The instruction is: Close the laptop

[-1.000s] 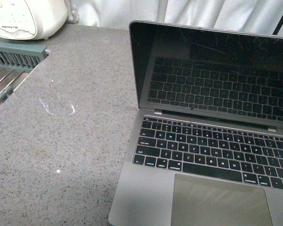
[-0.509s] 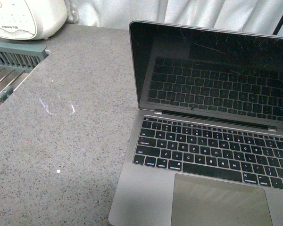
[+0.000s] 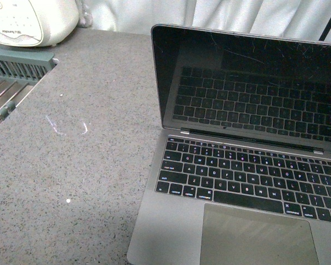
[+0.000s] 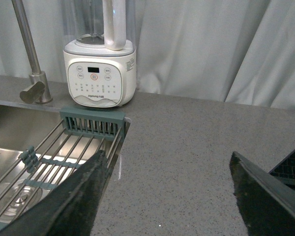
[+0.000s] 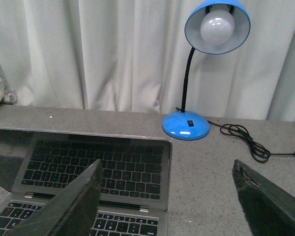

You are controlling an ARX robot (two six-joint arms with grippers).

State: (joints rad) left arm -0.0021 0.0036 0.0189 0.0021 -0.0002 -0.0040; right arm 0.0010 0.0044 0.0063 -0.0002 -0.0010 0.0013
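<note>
One laptop point(image 3: 237, 165), lid up and screen dark, sits on the grey counter point(image 3: 88, 165) toward the robot's right, with nothing touching it. Two grippers: the left gripper point(image 4: 167, 157) is spread wide and empty over the counter beside the sink point(image 4: 19, 128); the right gripper point(image 5: 166, 164) is likewise spread and empty, facing the laptop's screen. Also one blender point(image 4: 101, 73) behind one sink rack point(image 4: 91, 123), one faucet point(image 4: 32, 64), one blue lamp point(image 5: 196, 73) with one cord point(image 5: 246, 140).
</note>
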